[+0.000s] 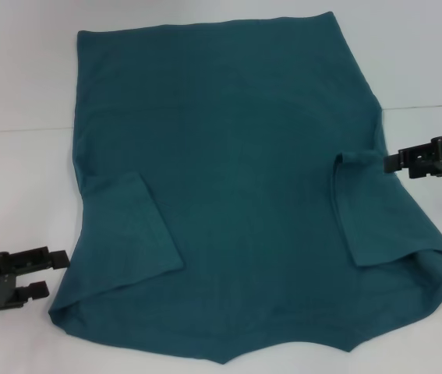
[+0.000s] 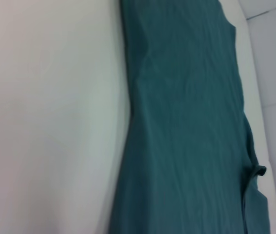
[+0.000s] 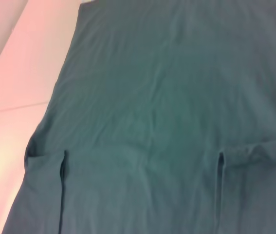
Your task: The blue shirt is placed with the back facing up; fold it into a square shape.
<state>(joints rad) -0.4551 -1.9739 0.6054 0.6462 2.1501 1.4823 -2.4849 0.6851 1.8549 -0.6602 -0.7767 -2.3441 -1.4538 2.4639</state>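
Soft teal-blue knit, the blue shirt (image 1: 244, 179) lies flat on the white tabletop (image 1: 18, 179) with both sleeves already turned inward over the body. The left gripper (image 1: 40, 273) sits just off its near left corner with fingers parted and empty, while the right gripper (image 1: 392, 162) hovers above the right edge by the sleeve fold; that one grips no cloth either. Light and limp, it will likely sag and wrinkle, so corners or hem edges look best to pinch

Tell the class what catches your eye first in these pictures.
A big blue shirt lies spread across the white table, both sleeves already folded in over its body. The right hand hovers above the shirt's right edge by the folded sleeve, and the left hand, open, waits off its near left corner.
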